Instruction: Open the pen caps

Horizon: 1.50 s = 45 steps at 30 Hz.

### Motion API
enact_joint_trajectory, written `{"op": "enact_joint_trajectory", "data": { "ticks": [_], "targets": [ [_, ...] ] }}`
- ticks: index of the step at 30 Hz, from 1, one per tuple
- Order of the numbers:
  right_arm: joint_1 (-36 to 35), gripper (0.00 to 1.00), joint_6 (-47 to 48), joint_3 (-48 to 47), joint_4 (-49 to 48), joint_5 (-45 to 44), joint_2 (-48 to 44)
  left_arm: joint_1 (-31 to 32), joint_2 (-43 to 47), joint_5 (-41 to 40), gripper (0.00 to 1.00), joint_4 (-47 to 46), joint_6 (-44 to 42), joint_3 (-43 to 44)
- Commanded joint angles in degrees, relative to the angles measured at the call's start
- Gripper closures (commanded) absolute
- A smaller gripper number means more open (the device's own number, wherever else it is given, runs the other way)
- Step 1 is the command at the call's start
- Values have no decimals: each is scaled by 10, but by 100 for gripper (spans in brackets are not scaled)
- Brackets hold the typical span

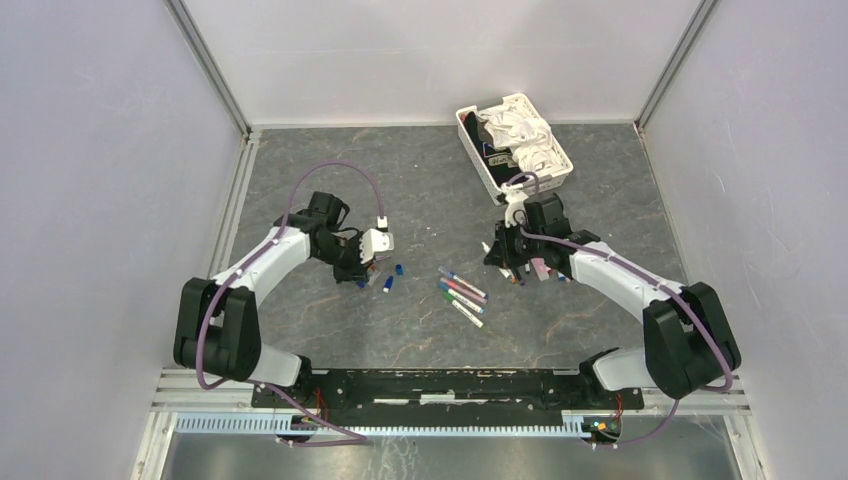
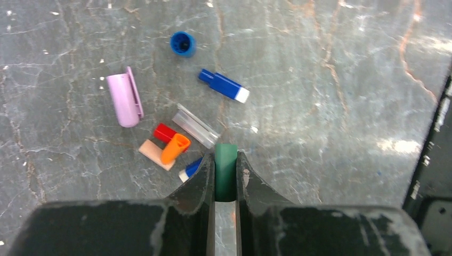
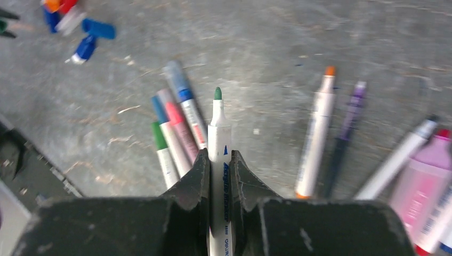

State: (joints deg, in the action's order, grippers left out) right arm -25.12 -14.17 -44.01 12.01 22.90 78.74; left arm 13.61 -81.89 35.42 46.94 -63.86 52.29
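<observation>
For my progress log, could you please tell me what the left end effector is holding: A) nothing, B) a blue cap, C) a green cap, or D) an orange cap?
C: the left wrist view shows the left end effector shut on a green cap, while a blue cap and an orange cap lie loose on the table.

Loose caps (image 2: pixel 176 148) crowd just ahead and left of your left gripper (image 2: pixel 225 157) and its green cap (image 2: pixel 225 173); to the right the table (image 2: pixel 330 106) lies open. Other pens (image 3: pixel 178 125) lie close on both sides of your right gripper (image 3: pixel 218 154) and its green pen (image 3: pixel 218 117).
</observation>
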Motion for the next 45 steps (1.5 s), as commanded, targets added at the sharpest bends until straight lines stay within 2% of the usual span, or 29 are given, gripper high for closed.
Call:
{"op": "enact_joint_trajectory", "data": {
  "ticks": [1,5,10,15,18,19,20,22,29,30,31,32,34,38,45],
  "targets": [
    [25,100,11,-11,5,-94,-4,21,2,-35,80,-144,82,-24],
    [39,100,10,-15,-4,-125,19,38,-5,-64,73,-189,114,-35],
    [41,100,11,-23,-21,-177,43,41,-21,-78,63,-185,122,-30],
    [40,97,23,-37,-26,-210,68,41,-20,-79,48,-127,110,3],
    [41,95,25,-40,-34,-220,82,41,-16,-93,43,-90,123,40],
    [40,94,25,-42,-36,-220,88,41,-13,-96,33,-78,129,52],
    [41,92,25,-43,-37,-222,93,41,-10,-100,28,-66,138,65],
    [40,87,25,-43,-39,-225,101,41,-2,-111,24,-53,161,89],
    [42,85,37,-47,-38,-255,113,39,10,-158,14,-4,238,181],
    [43,82,38,-46,-38,-257,114,38,16,-158,13,-2,246,189],
    [43,78,39,-46,-38,-257,116,34,26,-151,4,-4,258,196],
    [43,74,40,-45,-38,-256,115,29,38,-144,1,-18,282,197],
    [43,68,41,-42,-39,-252,113,27,64,-171,0,-62,345,197],
    [43,64,40,-38,-40,-254,103,27,93,-223,0,-91,380,188],
    [18,64,36,-27,-46,-233,49,24,56,-186,0,-38,354,203]
  ]
}}
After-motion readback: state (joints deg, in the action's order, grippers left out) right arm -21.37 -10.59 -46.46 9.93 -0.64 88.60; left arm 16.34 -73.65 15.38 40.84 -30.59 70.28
